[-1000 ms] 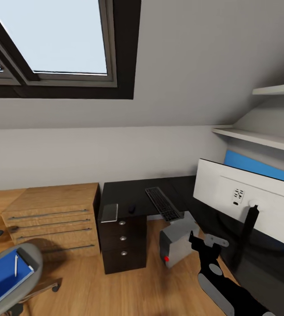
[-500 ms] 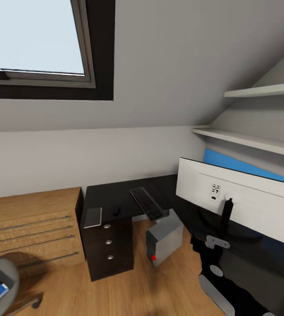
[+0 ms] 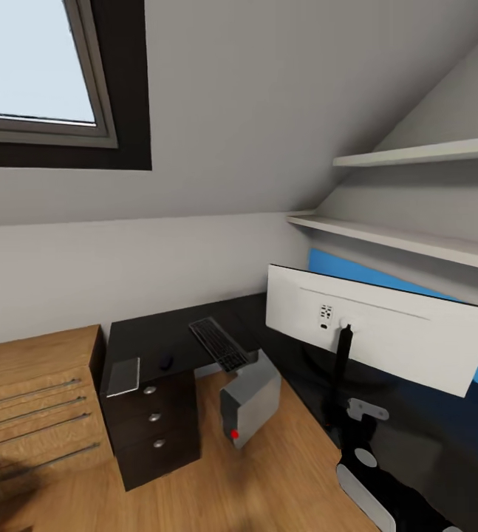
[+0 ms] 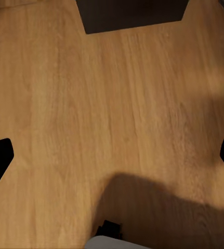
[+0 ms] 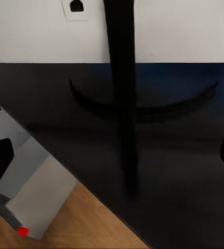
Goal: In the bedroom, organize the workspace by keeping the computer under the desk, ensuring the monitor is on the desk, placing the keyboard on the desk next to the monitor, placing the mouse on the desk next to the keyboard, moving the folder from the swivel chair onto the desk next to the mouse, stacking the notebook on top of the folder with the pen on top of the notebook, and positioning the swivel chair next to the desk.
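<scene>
Right gripper [image 3: 351, 415] hangs with fingers apart near the monitor [image 3: 383, 332] stand; left gripper [image 4: 112, 155] is spread wide over the floor [image 4: 117, 104]. Keyboard [image 3: 219, 343] lies at ten o'clock of the monitor; approach slowly, clear of the stand.

Glossy black desk [image 3: 408, 436], matt grey computer [image 3: 252, 399], wood-grain floor [image 4: 112, 114]

- Your desk [image 3: 187, 332] sits at centre frame, carrying the monitor [image 3: 375, 336] at right, the keyboard [image 3: 218, 343], a small dark mouse [image 3: 166, 362] and the notebook [image 3: 123, 377] at its left edge.
- On the wooden floor [image 3: 268, 473], lower centre, stands the computer [image 3: 250, 399].
</scene>
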